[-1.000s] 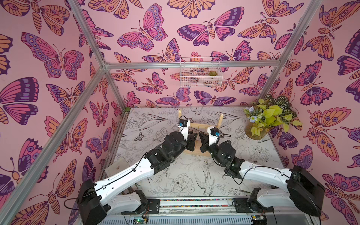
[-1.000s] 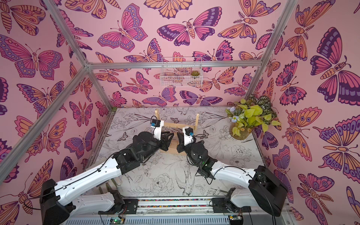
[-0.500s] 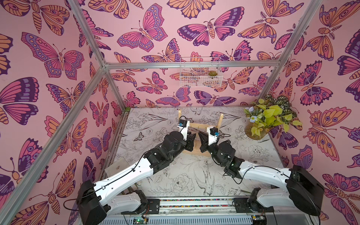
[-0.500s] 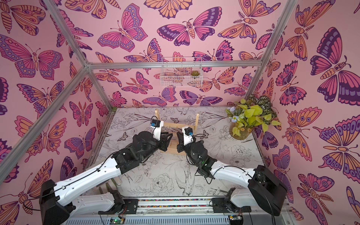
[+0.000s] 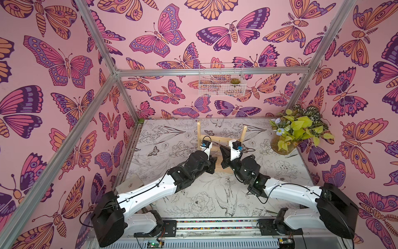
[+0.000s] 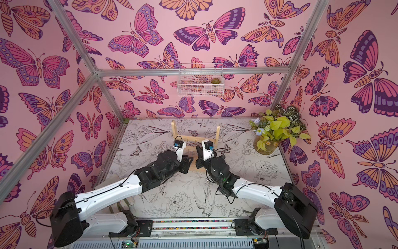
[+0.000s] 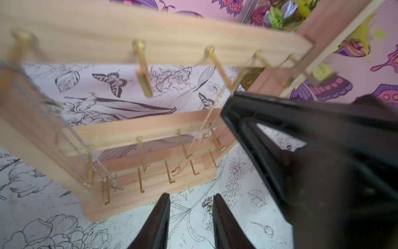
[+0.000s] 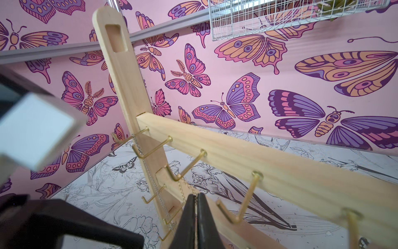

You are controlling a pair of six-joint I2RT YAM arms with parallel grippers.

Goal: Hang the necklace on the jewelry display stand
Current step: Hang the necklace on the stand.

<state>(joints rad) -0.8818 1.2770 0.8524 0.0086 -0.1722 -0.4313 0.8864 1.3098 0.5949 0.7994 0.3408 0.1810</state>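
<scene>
The jewelry display stand (image 5: 224,140) (image 6: 195,141) is a pale wooden rack with gold hooks, standing mid-table. The necklace (image 8: 184,185), a thread-thin gold chain, runs from a hook on the top crossbar (image 8: 258,151) into my right gripper (image 8: 196,197), which is shut on it. In the left wrist view the same chain (image 7: 206,120) hangs from that hook down past the lower bars, beside the right gripper's black tip (image 7: 237,107). My left gripper (image 7: 190,202) hovers open and empty in front of the stand's base (image 7: 150,196).
A silver chain (image 7: 71,138) (image 8: 154,183) hangs at the stand's left end. A potted plant (image 5: 297,131) fills the back right corner. A white wire basket (image 5: 221,84) hangs on the back wall. A pale flat piece (image 5: 131,183) lies at the table's left.
The left wrist has shifted slightly in front of the stand and its jaws stand a little wider. The right gripper stays at the top crossbar with the chain.
</scene>
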